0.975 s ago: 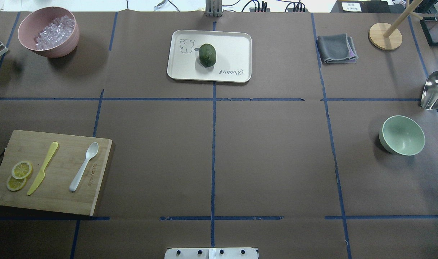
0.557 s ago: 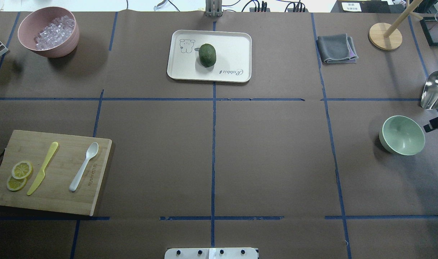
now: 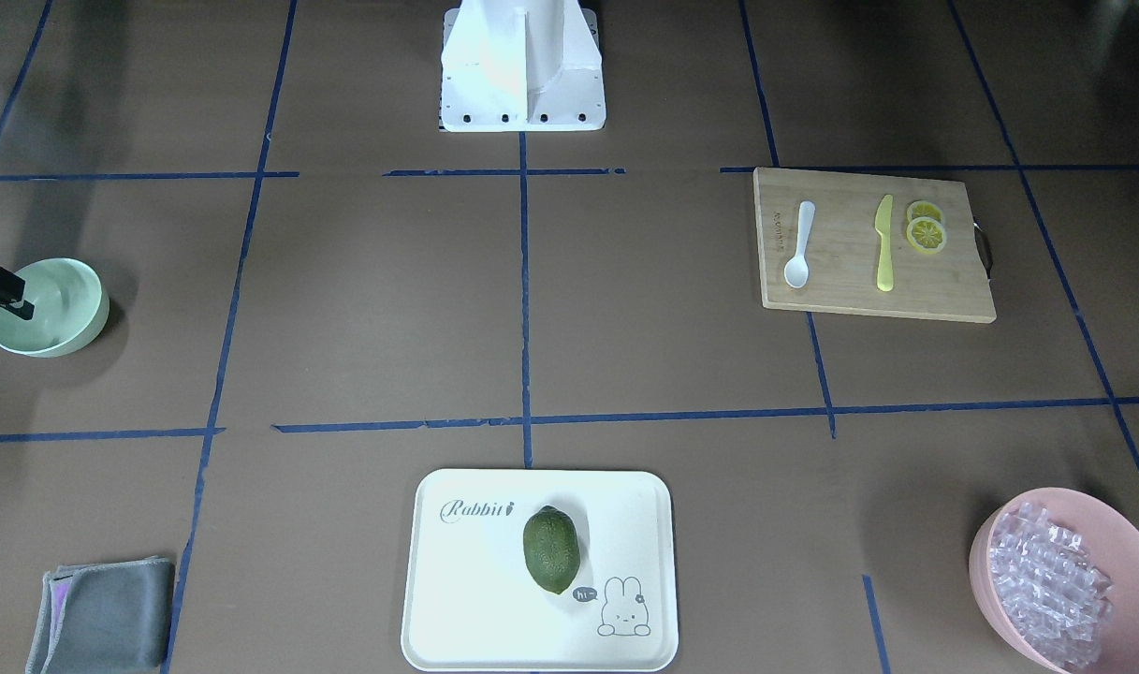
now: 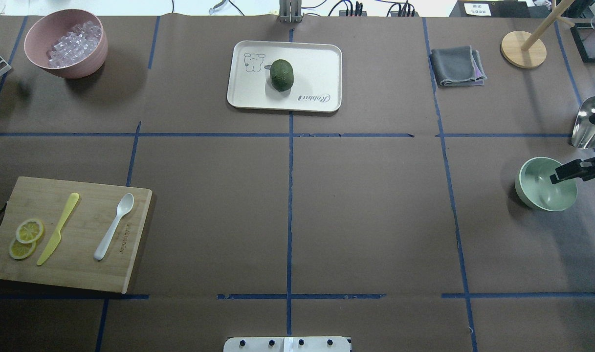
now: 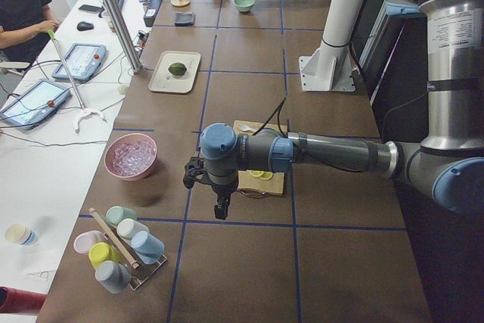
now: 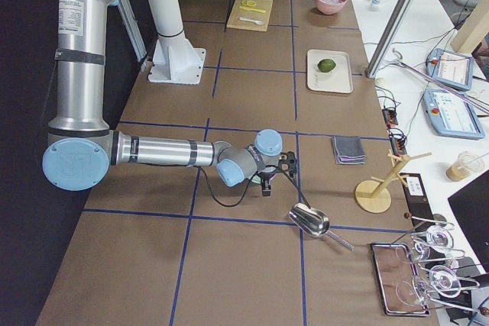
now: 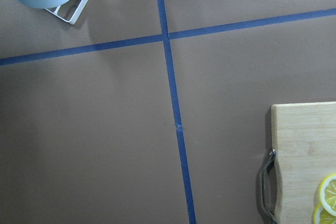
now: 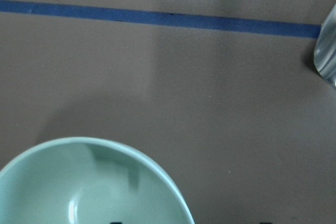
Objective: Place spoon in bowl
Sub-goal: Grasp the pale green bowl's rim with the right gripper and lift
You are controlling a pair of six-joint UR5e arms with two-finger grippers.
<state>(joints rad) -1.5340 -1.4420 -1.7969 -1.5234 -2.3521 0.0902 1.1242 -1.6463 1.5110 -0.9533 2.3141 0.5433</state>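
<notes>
The white spoon (image 4: 114,226) lies on a wooden cutting board (image 4: 82,274) at the near left, bowl end pointing away from me; it also shows in the front view (image 3: 799,245). The mint-green bowl (image 4: 539,193) stands empty at the far right, also seen in the front view (image 3: 59,309) and the right wrist view (image 8: 89,187). My right gripper (image 4: 576,173) hovers over the bowl's right rim, open and empty. My left gripper (image 5: 219,202) shows only in the exterior left view, beyond the board's left end; it is empty, but I cannot tell whether it is open or closed.
A yellow knife (image 4: 57,229) and lemon slices (image 4: 26,237) share the board. A pink bowl of ice cubes (image 4: 65,41) stands back left, a tray (image 4: 321,63) with a green fruit back centre, a grey cloth (image 4: 457,66) and a metal scoop (image 4: 588,129) right.
My right gripper has come in from the right edge and moved left until it is over the bowl's right side. The spoon and bowl have not moved.
</notes>
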